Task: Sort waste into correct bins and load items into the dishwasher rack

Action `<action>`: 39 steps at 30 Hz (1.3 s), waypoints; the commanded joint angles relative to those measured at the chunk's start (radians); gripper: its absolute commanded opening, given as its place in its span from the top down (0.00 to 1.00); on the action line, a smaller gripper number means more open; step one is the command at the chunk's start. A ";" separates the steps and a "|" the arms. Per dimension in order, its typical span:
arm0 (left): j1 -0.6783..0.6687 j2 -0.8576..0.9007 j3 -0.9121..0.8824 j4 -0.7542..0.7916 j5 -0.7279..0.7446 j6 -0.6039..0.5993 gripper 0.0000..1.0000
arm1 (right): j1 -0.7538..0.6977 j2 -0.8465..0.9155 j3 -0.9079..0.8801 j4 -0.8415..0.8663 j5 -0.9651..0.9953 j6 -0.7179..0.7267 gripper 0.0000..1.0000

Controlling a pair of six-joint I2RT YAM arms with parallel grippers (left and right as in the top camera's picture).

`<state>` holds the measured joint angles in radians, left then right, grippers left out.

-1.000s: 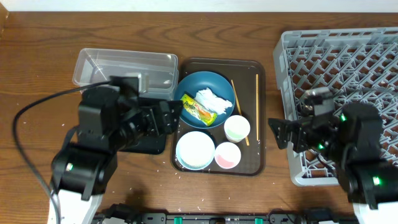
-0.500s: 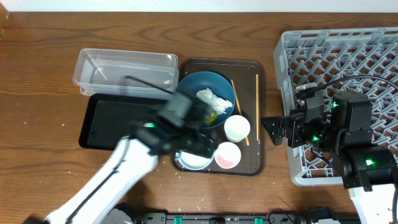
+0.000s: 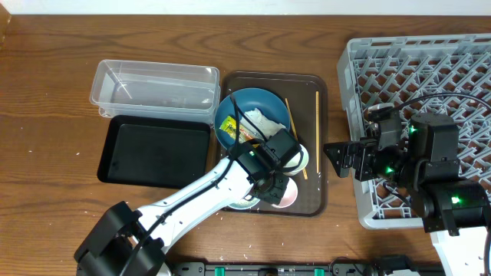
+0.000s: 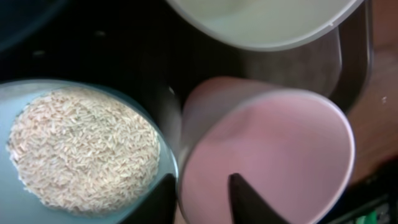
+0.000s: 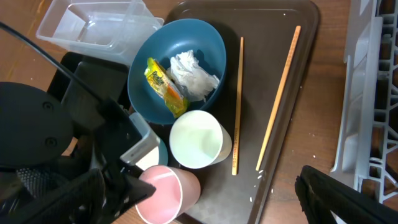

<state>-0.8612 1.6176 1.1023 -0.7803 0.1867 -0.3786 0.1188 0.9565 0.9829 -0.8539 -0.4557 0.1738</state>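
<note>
The pink cup (image 3: 283, 196) stands at the front of the brown tray, beside the white cup (image 5: 196, 140). My left gripper (image 4: 200, 180) is closing on the pink cup (image 4: 280, 155), one finger outside its near wall and one inside. The light-blue bowl (image 4: 9, 186) next to it holds rice grains (image 4: 81, 149). The dark-blue bowl (image 3: 257, 106) contains the yellow-green wrapper (image 5: 163, 84) and the white tissue (image 5: 193, 74). Two chopsticks (image 3: 290, 126) (image 3: 317, 123) lie on the tray. My right gripper (image 3: 335, 159) hangs open between tray and dishwasher rack (image 3: 414, 69).
The clear tub (image 3: 153, 84) and the black tray (image 3: 153, 149) sit left of the brown serving tray (image 3: 314, 195). My left arm stretches diagonally across the tray's front left. A few rice grains lie on the tray's right edge.
My left arm swung from above the black tray over to the pink cup, and its jaws are closing from wide open onto the cup's wall. The right arm shifted slightly and stays open.
</note>
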 commanded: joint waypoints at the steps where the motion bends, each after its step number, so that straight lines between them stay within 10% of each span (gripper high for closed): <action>1: 0.003 -0.018 0.015 0.000 -0.019 -0.001 0.88 | -0.001 -0.003 0.019 -0.003 -0.001 0.013 0.04; 12: 0.200 -0.259 0.015 -0.147 0.161 0.019 0.94 | -0.001 -0.003 0.019 -0.001 -0.002 0.013 0.04; 28: 0.843 -0.401 0.015 0.062 1.376 0.113 0.94 | 0.060 -0.003 0.019 0.427 -0.660 -0.013 0.16; 39: 0.830 -0.397 0.015 0.064 1.386 0.096 0.94 | 0.312 0.077 0.019 0.645 -0.524 0.085 0.11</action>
<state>-0.0254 1.2217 1.1027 -0.7204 1.5196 -0.2913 0.3859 1.0069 0.9867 -0.2241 -1.0054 0.2317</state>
